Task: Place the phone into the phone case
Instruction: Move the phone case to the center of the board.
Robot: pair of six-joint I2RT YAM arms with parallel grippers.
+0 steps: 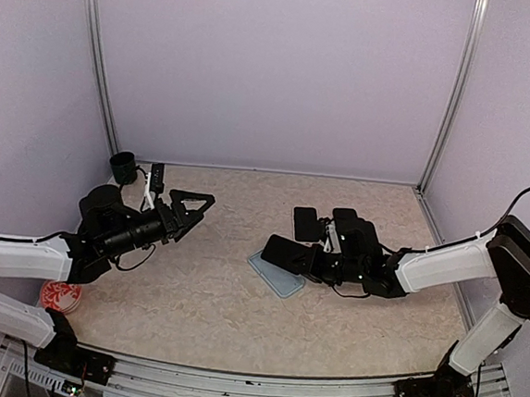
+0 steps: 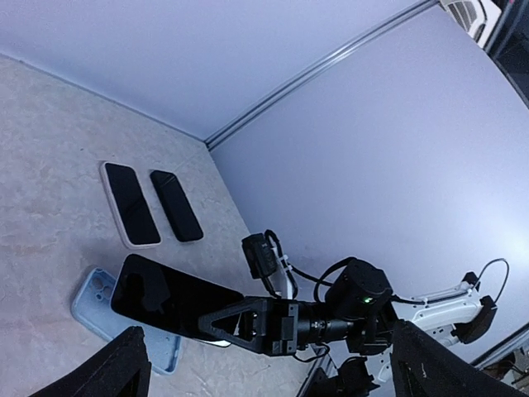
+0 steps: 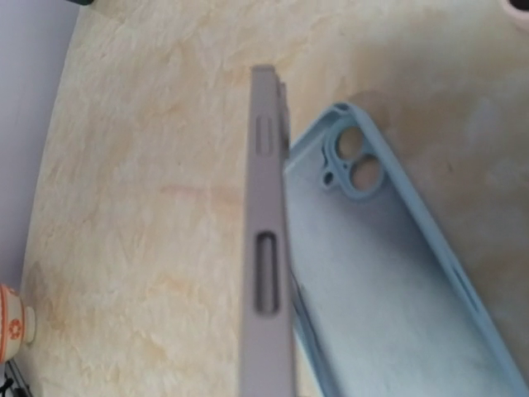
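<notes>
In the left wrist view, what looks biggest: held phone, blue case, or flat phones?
1. Held black slab phone
2. Pale blue rubbery case, partly covered
3. White-edged phone and black phone, flat: alike

From above I see the whole desk [image 1: 208, 314]. Both wrist views share the phone case [image 3: 372, 273], right one closest.

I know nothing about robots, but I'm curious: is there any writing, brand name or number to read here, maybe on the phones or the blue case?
No text can be read in any view.
phone: dark screen, nothing on it.
phone case: plain light blue, no brand visible.
white-edged phone and black phone: dark screens, no marks.
small dish: orange-red pattern, too small to read.
</notes>
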